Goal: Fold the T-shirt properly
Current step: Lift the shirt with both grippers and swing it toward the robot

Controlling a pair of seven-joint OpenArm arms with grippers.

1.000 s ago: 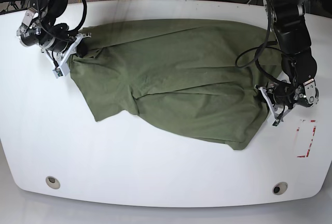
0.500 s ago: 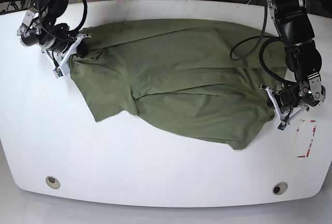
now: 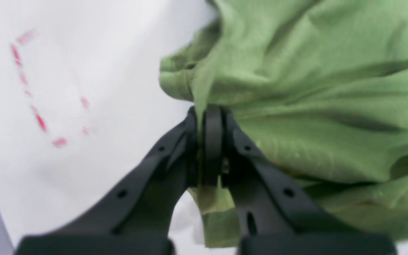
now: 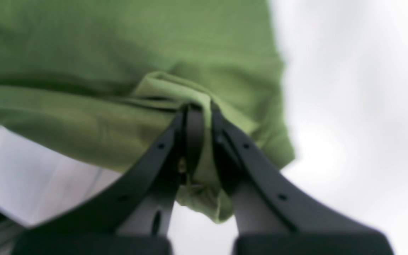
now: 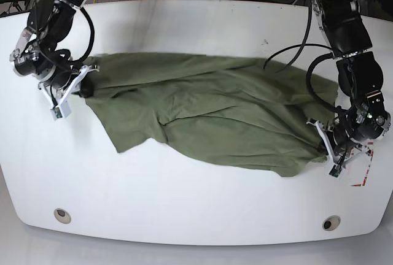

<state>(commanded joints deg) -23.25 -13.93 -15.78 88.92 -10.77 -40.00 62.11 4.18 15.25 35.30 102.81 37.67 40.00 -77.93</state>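
The olive-green T-shirt lies stretched and wrinkled across the white table, pulled between both arms. At the base view's right, my left gripper is shut on a bunched edge of the T-shirt; in the left wrist view its black fingers pinch a fold of cloth. On the left of the base view, my right gripper is shut on the other end. The right wrist view shows a gathered hem of the T-shirt clamped between the fingers. The neck is not visible.
Red dashed marks sit on the table just right of my left gripper, also visible as red marks in the left wrist view. Two round holes lie near the table's front edge. Cables hang behind the table.
Both arms moved toward the front of the table, dragging the T-shirt with them. The shirt's back edge has come away from the far side and the cloth is stretched longer and narrower.
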